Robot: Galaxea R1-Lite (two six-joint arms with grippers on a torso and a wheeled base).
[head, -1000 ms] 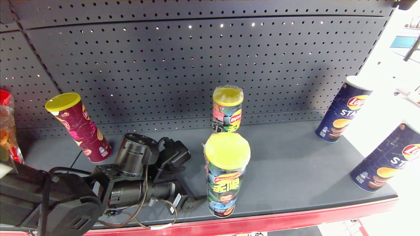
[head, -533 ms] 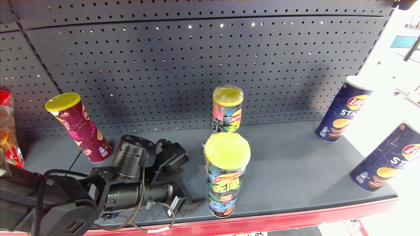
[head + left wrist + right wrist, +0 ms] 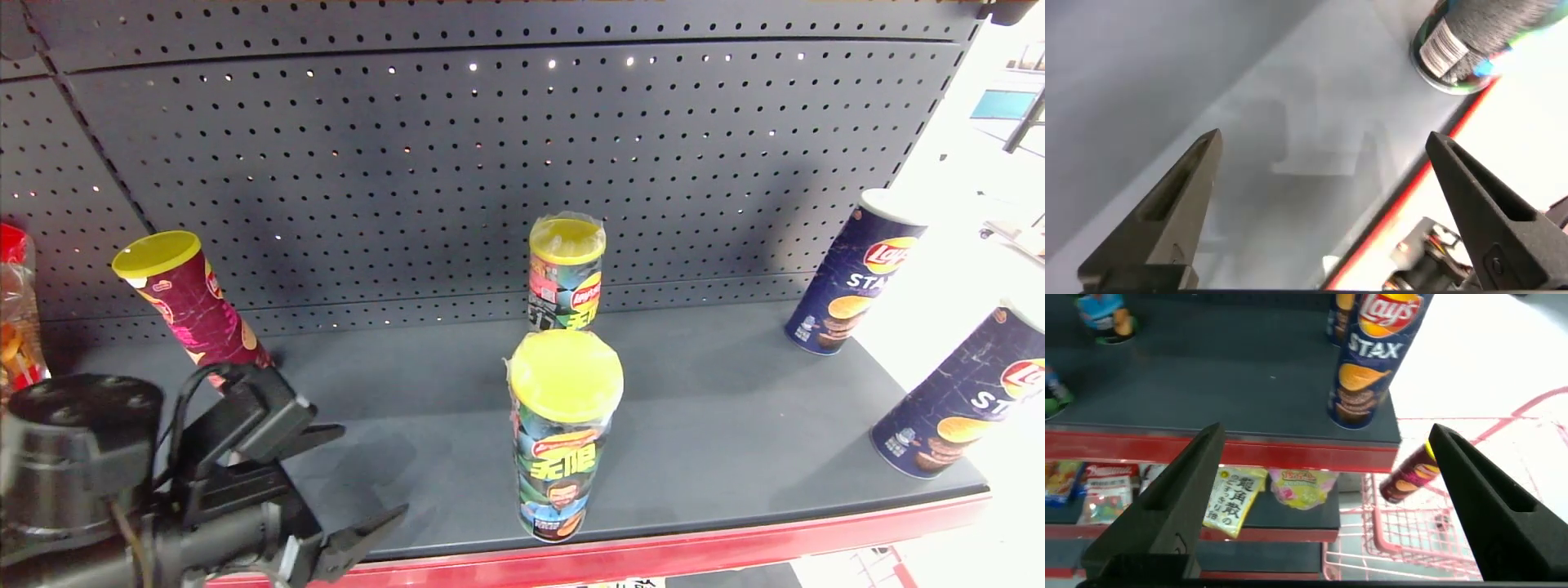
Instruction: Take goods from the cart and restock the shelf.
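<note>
Black left gripper [image 3: 374, 467] agape above grey shelf [image 3: 718, 425]

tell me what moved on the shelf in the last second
The left gripper drew back leftward, away from the front yellow-lidded can toward the left front edge of the shelf. It is open and holds nothing. That can, the maroon can and the others stayed put.

Dark grey perforated back panel [image 3: 490, 163], light through some holes, bright white floor [image 3: 1503, 367].
</note>
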